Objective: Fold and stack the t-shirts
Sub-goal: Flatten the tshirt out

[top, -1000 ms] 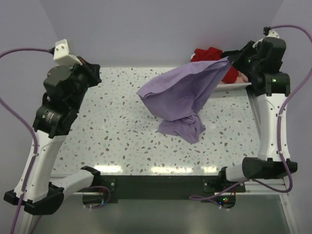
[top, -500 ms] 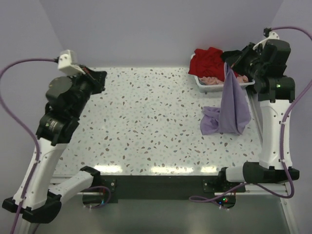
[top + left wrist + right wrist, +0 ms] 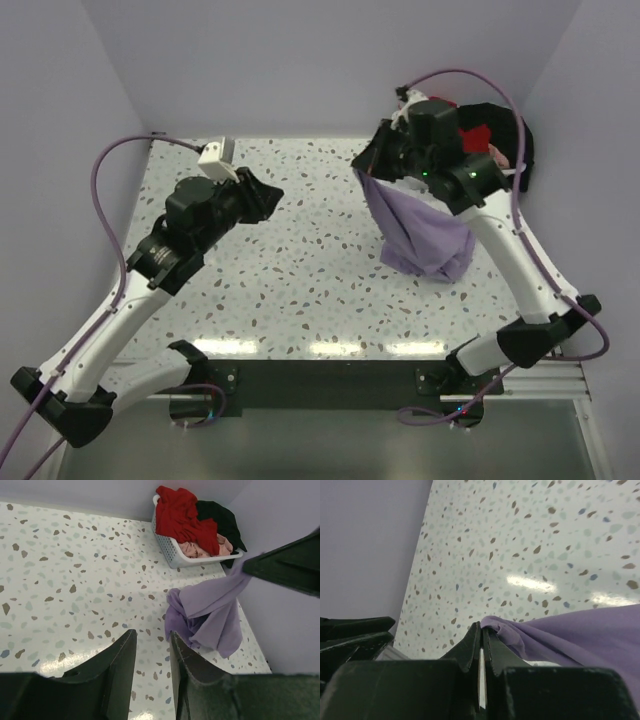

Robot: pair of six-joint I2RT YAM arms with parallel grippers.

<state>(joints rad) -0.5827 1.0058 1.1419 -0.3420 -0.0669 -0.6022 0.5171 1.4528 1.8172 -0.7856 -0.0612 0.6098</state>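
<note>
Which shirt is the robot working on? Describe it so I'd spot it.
Look at the speckled table, far right, near the white tray. One t-shirt hangs from the right gripper, its lower end bunched on the table. It is the only lavender one; the red shirt, black shirt and pink shirt lie in the tray.

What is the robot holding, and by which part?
The right jaws pinch the lavender t-shirt by a bunched edge; the rest hangs down to the table. The left jaws are empty.
</note>
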